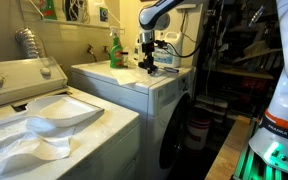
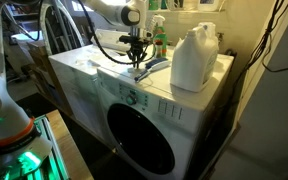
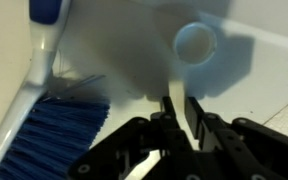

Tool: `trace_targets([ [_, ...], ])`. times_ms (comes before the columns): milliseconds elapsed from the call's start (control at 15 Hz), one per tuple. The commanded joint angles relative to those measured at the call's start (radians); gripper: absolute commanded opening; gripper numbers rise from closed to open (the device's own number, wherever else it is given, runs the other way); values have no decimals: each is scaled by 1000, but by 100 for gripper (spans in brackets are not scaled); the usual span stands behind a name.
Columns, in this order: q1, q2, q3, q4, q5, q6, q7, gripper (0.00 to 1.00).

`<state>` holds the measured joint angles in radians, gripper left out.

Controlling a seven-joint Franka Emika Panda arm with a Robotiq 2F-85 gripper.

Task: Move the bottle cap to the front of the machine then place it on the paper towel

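The bottle cap (image 3: 194,42) is a small white round cap, open side up, lying on the flat white top of the front-loading machine (image 2: 94,75), which has a round dark door (image 2: 139,140). In the wrist view the cap lies just beyond my fingertips and apart from them. My gripper (image 3: 181,108) points down over the front of the machine top, seen in both exterior views (image 1: 149,62) (image 2: 137,60). Its fingers are drawn together with only a thin slit between them and hold nothing. I cannot make out a paper towel for certain.
A blue-bristled brush with a white handle (image 3: 44,120) lies beside the gripper. A large white jug (image 2: 194,60) and a green bottle (image 2: 159,40) stand at the back of the machine top. A white top-loading washer (image 1: 4,80) carries crumpled white material (image 1: 44,130).
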<state>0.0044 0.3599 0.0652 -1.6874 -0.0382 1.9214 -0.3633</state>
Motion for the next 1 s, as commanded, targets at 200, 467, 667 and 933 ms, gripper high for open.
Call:
trace_targets([
  [200, 2, 3, 0, -13, -16, -4, 3, 0],
  [467, 8, 1, 2, -9, -24, 7, 5, 0],
  [667, 21, -22, 14, -17, -46, 156, -13, 0],
  [933, 43, -33, 38, -1, -56, 379, -24, 0],
])
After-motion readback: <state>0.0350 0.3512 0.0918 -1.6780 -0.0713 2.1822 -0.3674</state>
